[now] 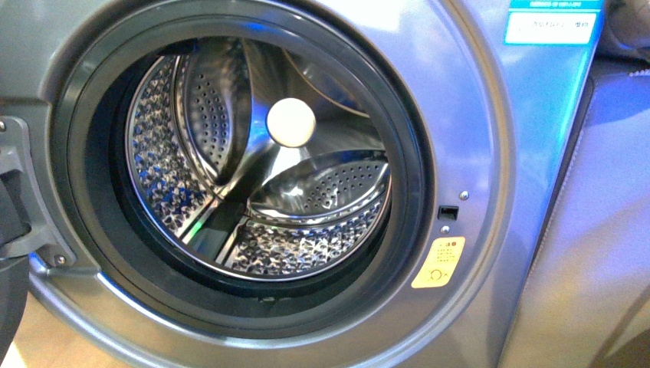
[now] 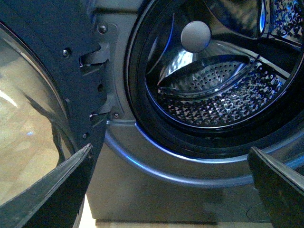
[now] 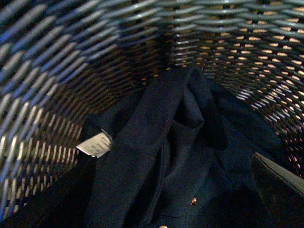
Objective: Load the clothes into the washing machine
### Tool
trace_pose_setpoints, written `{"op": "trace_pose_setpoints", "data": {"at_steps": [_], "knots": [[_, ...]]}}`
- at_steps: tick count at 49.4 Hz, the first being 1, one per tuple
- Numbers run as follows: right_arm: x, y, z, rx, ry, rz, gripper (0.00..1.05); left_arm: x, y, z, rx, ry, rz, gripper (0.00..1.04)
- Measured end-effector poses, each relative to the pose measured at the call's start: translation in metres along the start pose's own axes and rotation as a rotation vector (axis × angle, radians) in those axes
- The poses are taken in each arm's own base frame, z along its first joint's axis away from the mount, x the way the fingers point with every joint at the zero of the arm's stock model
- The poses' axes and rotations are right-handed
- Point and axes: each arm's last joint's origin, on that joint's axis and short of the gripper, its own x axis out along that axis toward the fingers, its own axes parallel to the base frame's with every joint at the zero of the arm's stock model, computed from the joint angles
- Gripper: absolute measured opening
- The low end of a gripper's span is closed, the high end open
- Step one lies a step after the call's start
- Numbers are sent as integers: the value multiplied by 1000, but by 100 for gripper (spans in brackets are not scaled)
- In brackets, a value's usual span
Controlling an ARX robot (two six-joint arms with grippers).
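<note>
Navy clothes (image 3: 161, 142) are lying bunched in the woven basket (image 3: 52, 76) under the released right end effector (image 3: 171, 159); a deep grab at the thick central fold looks wisest. Left end effector (image 2: 170, 149), also released, is facing the washing machine (image 1: 475, 153), its drum (image 1: 306, 238) empty and its hinge (image 1: 31, 222) at nine o'clock.

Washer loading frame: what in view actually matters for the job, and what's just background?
Job:
navy clothes
woven basket holding them
washing machine
its steel drum, nothing in it yet
its open door

Background:
yellow warning sticker
blue-and-white label
white tag on the garment
</note>
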Motion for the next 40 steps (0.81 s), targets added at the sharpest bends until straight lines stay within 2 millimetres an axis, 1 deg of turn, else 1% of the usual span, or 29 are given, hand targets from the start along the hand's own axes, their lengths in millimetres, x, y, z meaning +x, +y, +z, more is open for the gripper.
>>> {"op": "trace_pose_setpoints", "data": {"at_steps": [11, 26, 40], "knots": [[15, -5, -19, 1, 41, -22, 97, 0, 0, 0, 0, 0, 0, 98], [37, -13, -34, -2, 70, -66, 97, 0, 0, 0, 0, 0, 0, 98], [50, -19, -44, 9, 102, -92, 97, 0, 0, 0, 0, 0, 0, 98]]}}
